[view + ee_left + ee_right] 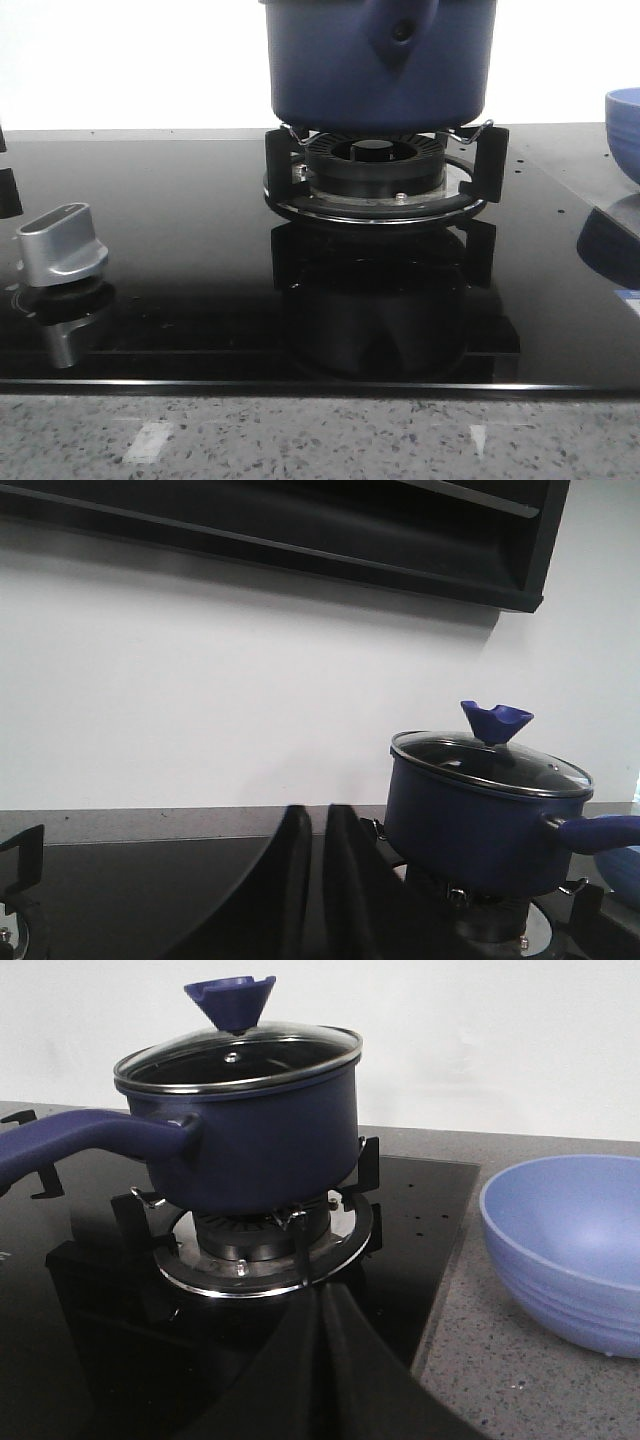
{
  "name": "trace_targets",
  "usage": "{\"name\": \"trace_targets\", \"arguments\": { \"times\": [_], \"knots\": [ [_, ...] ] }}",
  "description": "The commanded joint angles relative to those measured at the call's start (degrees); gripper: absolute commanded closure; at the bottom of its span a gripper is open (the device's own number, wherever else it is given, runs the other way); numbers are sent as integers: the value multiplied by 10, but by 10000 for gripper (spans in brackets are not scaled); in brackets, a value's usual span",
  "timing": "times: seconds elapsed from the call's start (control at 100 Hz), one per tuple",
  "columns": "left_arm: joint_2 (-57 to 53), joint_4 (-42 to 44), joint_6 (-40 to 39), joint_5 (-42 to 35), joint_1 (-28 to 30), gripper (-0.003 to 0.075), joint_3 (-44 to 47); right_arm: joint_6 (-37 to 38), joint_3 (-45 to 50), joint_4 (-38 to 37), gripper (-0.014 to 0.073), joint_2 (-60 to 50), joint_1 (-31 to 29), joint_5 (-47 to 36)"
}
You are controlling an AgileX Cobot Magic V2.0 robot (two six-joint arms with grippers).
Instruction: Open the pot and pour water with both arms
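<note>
The dark blue pot (380, 60) stands on the burner grate (385, 175) at the back middle, its long handle (400, 30) pointing toward the front. A glass lid (240, 1055) with a blue cone knob (232, 1000) rests on the pot (265, 1150). My left gripper (318, 815) is shut with nothing in it, back in front of the black hob, the pot (480, 820) and the lid knob (495, 720) some way off beside it. My right gripper (322, 1300) is also shut and empty, well back from the burner ring. Neither gripper shows in the front view.
A lighter blue bowl (570, 1250) sits on the speckled counter to the right of the hob (625, 125). A silver control knob (62, 245) stands on the glossy black glass at the front left. A second grate (20, 855) lies at the far left.
</note>
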Motion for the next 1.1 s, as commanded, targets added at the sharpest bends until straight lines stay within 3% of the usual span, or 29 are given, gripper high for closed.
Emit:
{"name": "trace_targets", "arguments": {
  "times": [0.0,0.55,0.64,0.69,0.73,0.86,0.95,1.02,1.09],
  "knots": [
    [6,-17,0,2,-5,741,-14,-5,-15,16,639,5,0,-30],
    [6,-17,0,2,-5,741,-14,-5,-15,16,639,5,0,-30],
    [8,21,-19,1,-5,741,-14,-5,-15,16,639,5,0,-30],
    [10,97,-101,-20,-4,741,-14,-5,-15,16,639,5,0,-30],
    [10,176,-218,-41,-1,741,-14,-5,-15,16,639,5,0,-30],
    [10,552,-643,-111,12,741,2,-5,-15,16,639,5,0,-30],
    [7,801,-847,-116,16,741,21,-5,-15,16,639,5,0,-30],
    [7,902,-929,-110,20,741,36,-5,-15,16,639,5,0,-30],
    [6,913,-931,-101,26,741,51,-5,-15,16,639,5,0,-30]
  ]
}}
